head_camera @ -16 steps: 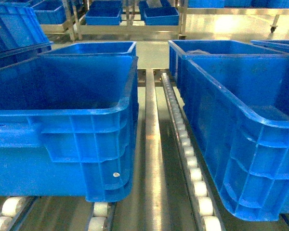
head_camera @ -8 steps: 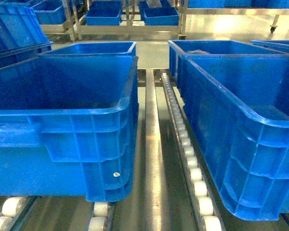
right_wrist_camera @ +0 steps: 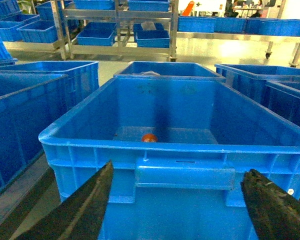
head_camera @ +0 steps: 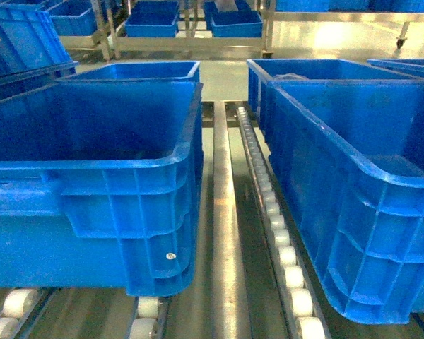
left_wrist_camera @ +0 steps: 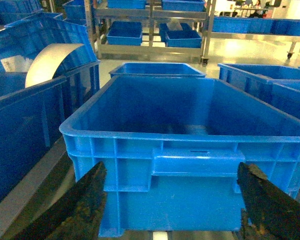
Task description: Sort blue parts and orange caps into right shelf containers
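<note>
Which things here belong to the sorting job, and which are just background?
Job:
- near right crate
- orange cap inside it
- crate behind it

Background:
- left crate
- roller track
- far shelves with bins
- white curved sheet

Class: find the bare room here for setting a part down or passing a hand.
Free: the near left crate's visible interior; the near right crate's floor beside its one orange cap. The roller lane between the crates is open but narrow.
</note>
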### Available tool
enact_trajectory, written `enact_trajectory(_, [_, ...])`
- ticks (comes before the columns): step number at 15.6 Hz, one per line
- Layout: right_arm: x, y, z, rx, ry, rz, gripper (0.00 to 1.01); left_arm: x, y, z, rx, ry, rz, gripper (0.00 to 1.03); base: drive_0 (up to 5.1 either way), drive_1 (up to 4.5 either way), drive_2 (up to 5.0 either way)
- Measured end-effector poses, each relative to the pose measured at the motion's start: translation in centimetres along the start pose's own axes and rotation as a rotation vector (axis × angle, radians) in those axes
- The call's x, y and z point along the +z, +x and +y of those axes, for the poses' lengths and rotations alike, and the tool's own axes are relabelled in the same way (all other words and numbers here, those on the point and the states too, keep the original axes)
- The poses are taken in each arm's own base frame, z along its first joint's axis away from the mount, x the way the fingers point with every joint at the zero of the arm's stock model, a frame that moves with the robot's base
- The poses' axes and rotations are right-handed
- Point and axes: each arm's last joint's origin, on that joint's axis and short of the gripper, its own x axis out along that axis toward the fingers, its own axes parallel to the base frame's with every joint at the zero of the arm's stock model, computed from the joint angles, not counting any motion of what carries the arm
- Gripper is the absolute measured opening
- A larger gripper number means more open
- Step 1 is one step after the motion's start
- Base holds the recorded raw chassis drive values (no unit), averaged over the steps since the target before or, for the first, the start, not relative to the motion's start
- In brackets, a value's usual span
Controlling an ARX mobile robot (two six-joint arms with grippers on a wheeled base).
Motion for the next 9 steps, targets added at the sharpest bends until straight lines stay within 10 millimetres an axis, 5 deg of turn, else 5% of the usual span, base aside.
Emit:
enact_trajectory(2, [0.0,0.0,0.0,0.0,0.0,0.0,1.0,0.0,0.0,0.0,0.0,0.0,0.0,0.97,0.0,0.0,0.0])
enact_trajectory(9, [0.0,0.0,0.0,0.0,0.0,0.0,0.98,0.0,0.0,0.0,0.0,0.003,0.0,0.98,0.0,0.0,0.0])
